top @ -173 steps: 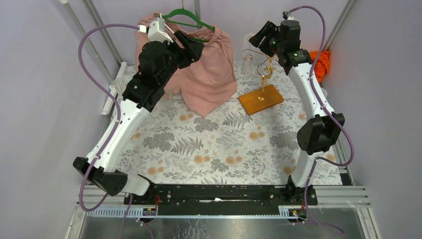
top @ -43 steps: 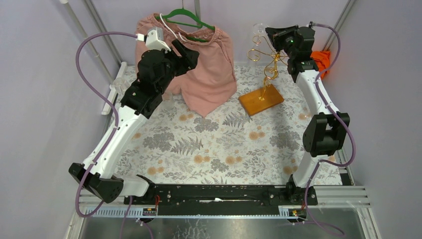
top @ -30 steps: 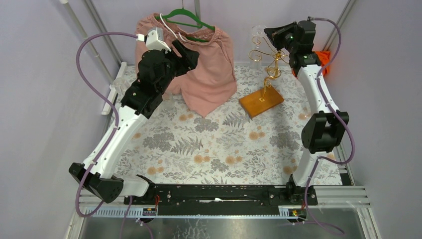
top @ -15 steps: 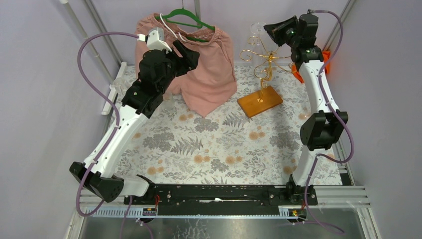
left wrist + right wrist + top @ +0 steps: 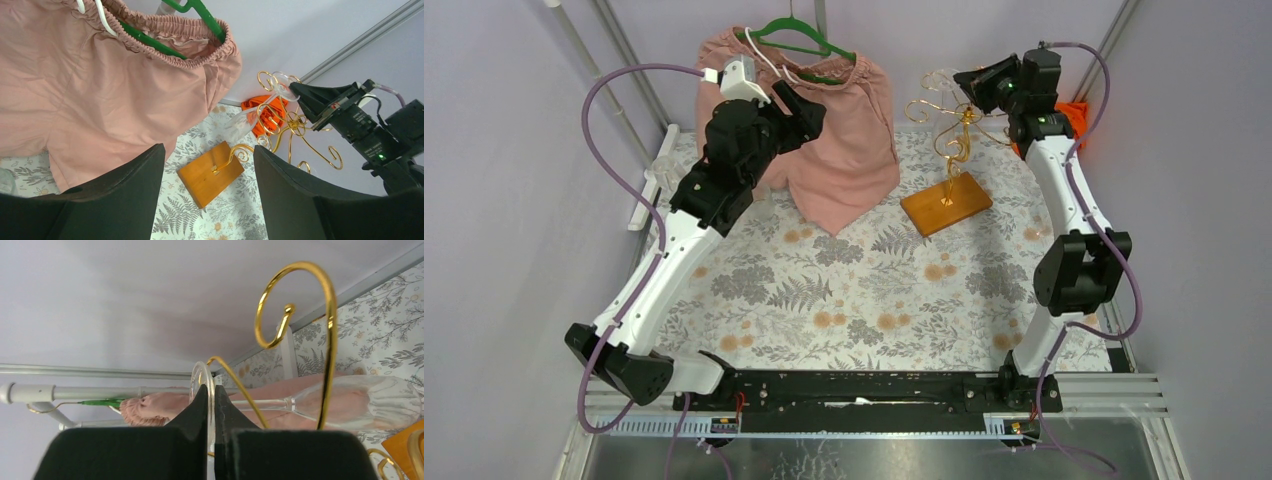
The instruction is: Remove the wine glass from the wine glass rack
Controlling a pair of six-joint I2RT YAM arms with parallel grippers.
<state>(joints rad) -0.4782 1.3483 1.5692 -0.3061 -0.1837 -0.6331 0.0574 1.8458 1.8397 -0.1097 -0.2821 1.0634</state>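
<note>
The wine glass (image 5: 370, 400) is clear and hangs upside down, its thin stem (image 5: 260, 402) running between the gold wire curls (image 5: 300, 305) of the wine glass rack (image 5: 954, 125). My right gripper (image 5: 210, 390) is shut on the edge of the glass's round foot, high at the back right of the table (image 5: 969, 78). Seen from the left wrist, the glass (image 5: 240, 125) slants with its bowl down and to the left, over the rack's orange-brown wooden base (image 5: 210, 172). My left gripper (image 5: 207, 200) hangs open and holds nothing, in front of the pink shorts.
Pink shorts (image 5: 834, 130) hang on a green hanger (image 5: 794, 40) at the back centre. An orange cloth (image 5: 1069, 120) lies behind the right arm. A white bar (image 5: 652, 180) sits at the left edge of the floral table cover (image 5: 844, 300). Walls close in on both sides.
My right gripper has come down a little with the glass foot in it. The rack's base and the left arm have stayed where they were.
</note>
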